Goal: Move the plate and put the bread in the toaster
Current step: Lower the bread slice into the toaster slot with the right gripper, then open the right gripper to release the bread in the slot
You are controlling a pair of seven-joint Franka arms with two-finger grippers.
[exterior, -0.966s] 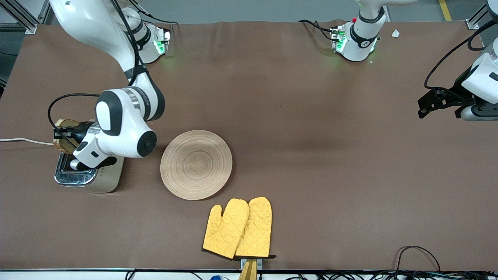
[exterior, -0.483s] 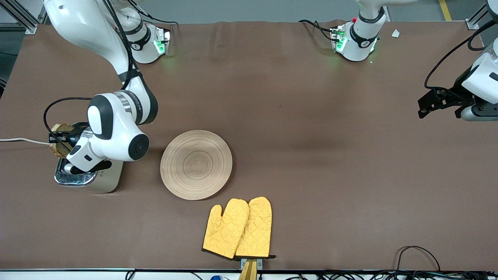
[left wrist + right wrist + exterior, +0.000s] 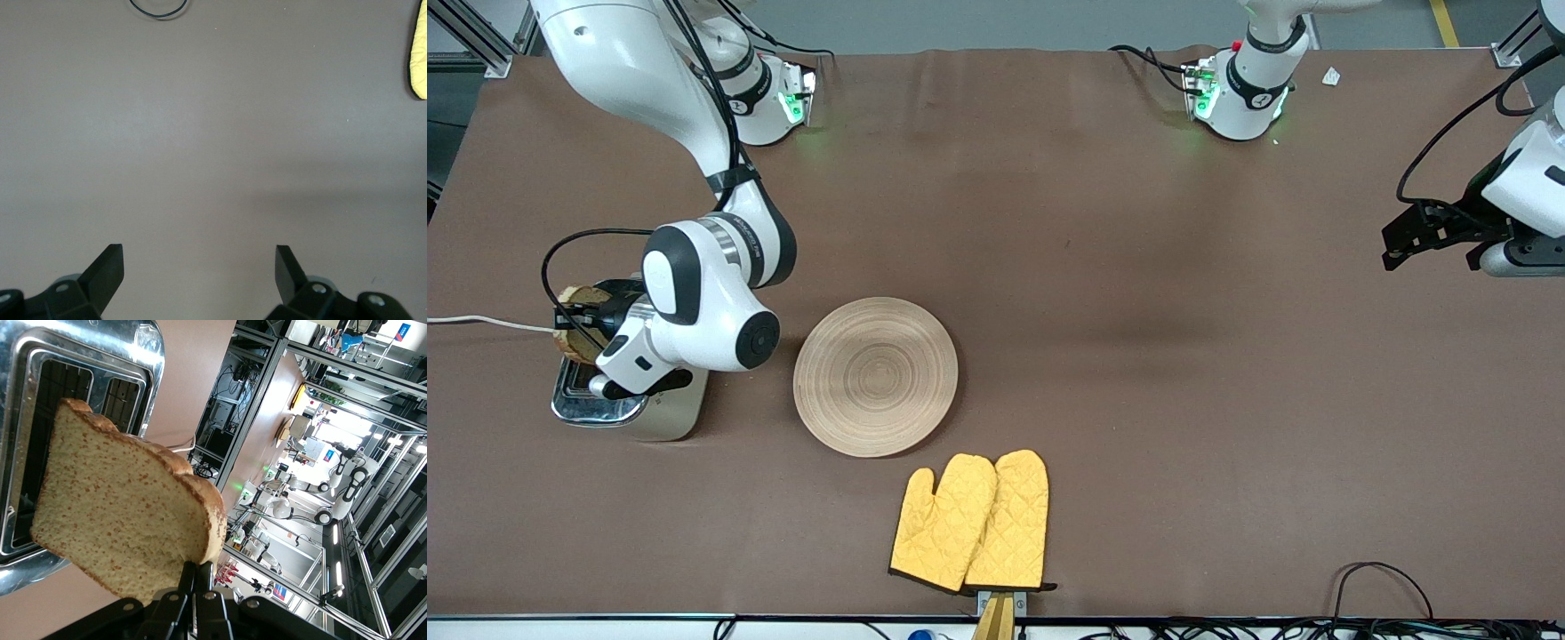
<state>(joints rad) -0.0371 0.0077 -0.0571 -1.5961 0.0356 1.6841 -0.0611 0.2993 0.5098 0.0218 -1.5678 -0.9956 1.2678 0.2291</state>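
Presently, we note the right gripper [image 3: 193, 577] pinching the bread [image 3: 123, 520] with its lower edge in a toaster [image 3: 627, 400] slot, tilted; it may snag the slot rim. The left gripper [image 3: 199, 267] waits open, empty.

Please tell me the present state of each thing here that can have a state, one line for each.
bread: gripped by one edge, its lower edge in a toaster slot
toaster: one slot with the bread's edge in it, the other empty
plate: flat on the table, nothing on it
right gripper: shut on the bread
left gripper: open, waiting, holding nothing
oven mitts: lying flat, side by side
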